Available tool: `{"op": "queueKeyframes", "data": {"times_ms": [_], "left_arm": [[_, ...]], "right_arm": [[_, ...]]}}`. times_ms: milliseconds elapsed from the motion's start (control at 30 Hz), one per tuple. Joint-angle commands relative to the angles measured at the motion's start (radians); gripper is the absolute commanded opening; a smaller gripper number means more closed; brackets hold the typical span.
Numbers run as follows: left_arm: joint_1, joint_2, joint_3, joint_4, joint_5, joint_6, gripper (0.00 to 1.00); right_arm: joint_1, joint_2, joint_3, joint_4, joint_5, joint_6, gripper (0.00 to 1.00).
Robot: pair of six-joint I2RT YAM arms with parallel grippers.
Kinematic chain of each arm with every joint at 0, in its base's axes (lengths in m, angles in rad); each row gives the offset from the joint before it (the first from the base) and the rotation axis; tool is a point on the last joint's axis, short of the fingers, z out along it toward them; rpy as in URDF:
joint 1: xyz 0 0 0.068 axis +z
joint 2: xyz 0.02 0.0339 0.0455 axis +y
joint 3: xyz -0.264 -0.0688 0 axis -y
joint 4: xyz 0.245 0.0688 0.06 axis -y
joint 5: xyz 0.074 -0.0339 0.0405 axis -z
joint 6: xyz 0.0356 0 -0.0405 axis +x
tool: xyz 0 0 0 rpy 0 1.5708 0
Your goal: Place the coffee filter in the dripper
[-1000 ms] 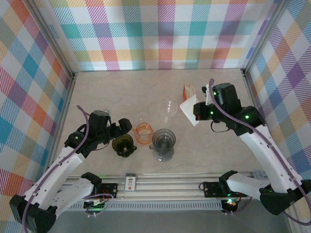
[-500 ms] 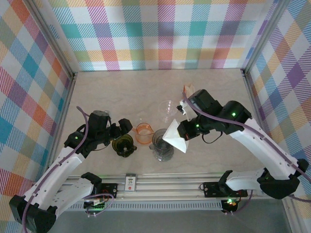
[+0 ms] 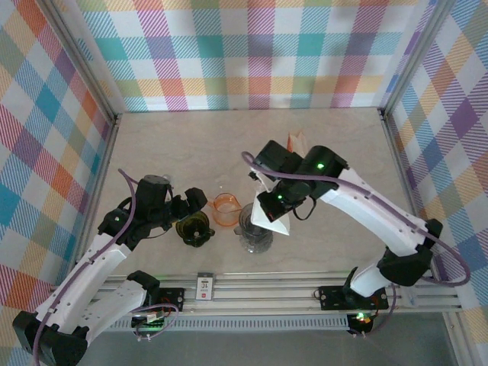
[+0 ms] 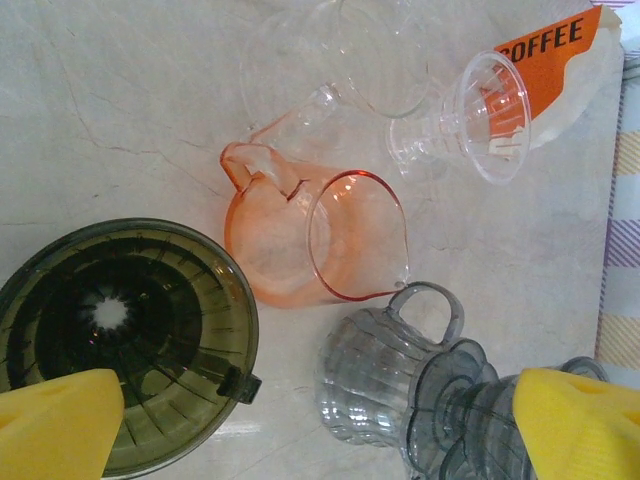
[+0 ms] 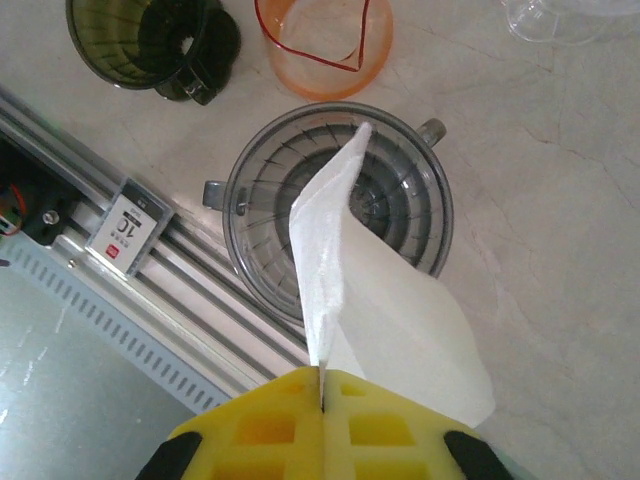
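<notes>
A white paper coffee filter [image 5: 370, 290] hangs folded from my right gripper [image 5: 322, 375], which is shut on its edge. Its tip reaches over the open mouth of the grey dripper [image 5: 260, 190] without resting inside. From above, the filter [image 3: 271, 221] covers part of the grey dripper [image 3: 250, 230] under the right gripper [image 3: 276, 204]. My left gripper [image 3: 191, 202] stands open beside an olive dripper [image 3: 194, 229], with nothing between its yellow pads [image 4: 55, 425]. In the left wrist view the left gripper [image 4: 320, 420] hovers beside the olive dripper.
An orange jug [image 4: 320, 240] stands between the olive dripper [image 4: 120, 320] and the grey one, with a clear dripper [image 4: 470, 120] lying behind it. An orange coffee packet [image 3: 296, 139] sits further back. A metal rail [image 5: 200, 270] runs along the near table edge.
My right arm has swung left and toward the near edge, carrying the filter from the back right to above the grey dripper. The left arm has stayed put.
</notes>
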Motion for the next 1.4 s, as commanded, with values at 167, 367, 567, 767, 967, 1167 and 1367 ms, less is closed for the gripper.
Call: {"op": "queueKeyframes", "data": {"times_ms": [167,367,567,767,967,1167,1367], "left_arm": [[-0.006,-0.019,0.040,-0.026,0.027,0.021,1.00],[-0.006,-0.029,0.032,-0.029,0.024,0.026,1.00],[-0.006,-0.030,0.029,-0.028,0.025,0.026,1.00],[-0.006,-0.030,0.023,-0.022,0.030,0.020,1.00],[-0.006,-0.029,0.023,-0.008,0.043,0.010,1.00],[-0.006,-0.021,0.044,-0.005,0.059,0.011,1.00],[-0.008,-0.006,0.051,0.041,0.116,0.010,0.90]], "right_arm": [[0.064,0.134,0.098,-0.071,0.027,-0.058,0.00],[0.068,0.171,0.070,-0.026,0.000,-0.059,0.00],[0.067,0.176,-0.009,0.039,-0.012,-0.042,0.00],[0.067,0.156,-0.091,0.107,-0.021,-0.024,0.00],[0.065,0.146,-0.161,0.160,-0.021,-0.006,0.05],[0.065,0.106,-0.187,0.199,0.000,-0.002,0.21],[0.064,0.049,-0.194,0.218,0.016,-0.004,0.38]]}}
